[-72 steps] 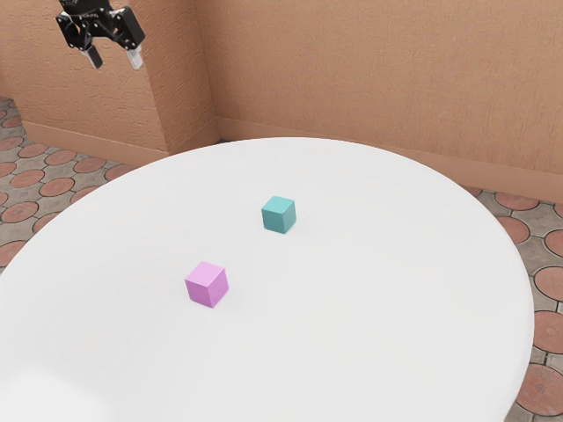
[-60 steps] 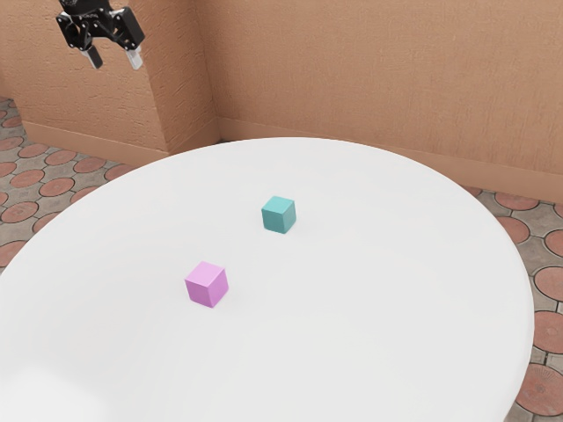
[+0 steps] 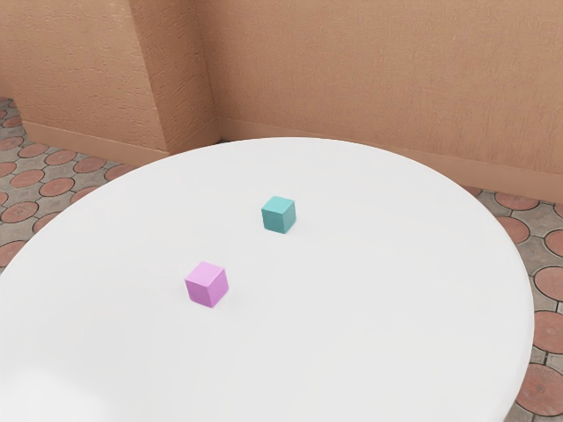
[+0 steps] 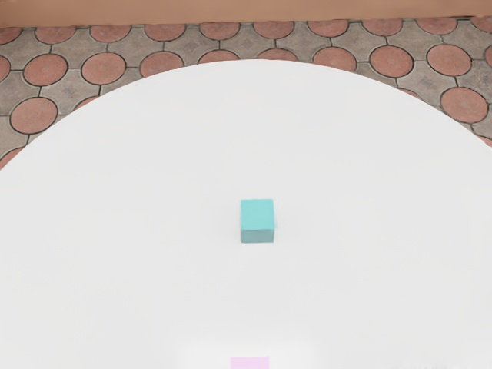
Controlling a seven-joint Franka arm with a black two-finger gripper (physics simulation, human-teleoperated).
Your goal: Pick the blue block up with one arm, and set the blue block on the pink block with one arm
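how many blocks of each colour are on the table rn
blue block: 1
pink block: 1
total: 2 blocks, both resting apart from each other on the white table

I'm looking at a patio-like room: rough terracotta walls (image 3: 396, 70), a floor (image 3: 44, 189) paved in round reddish tiles, and one round white counter (image 3: 352, 334).
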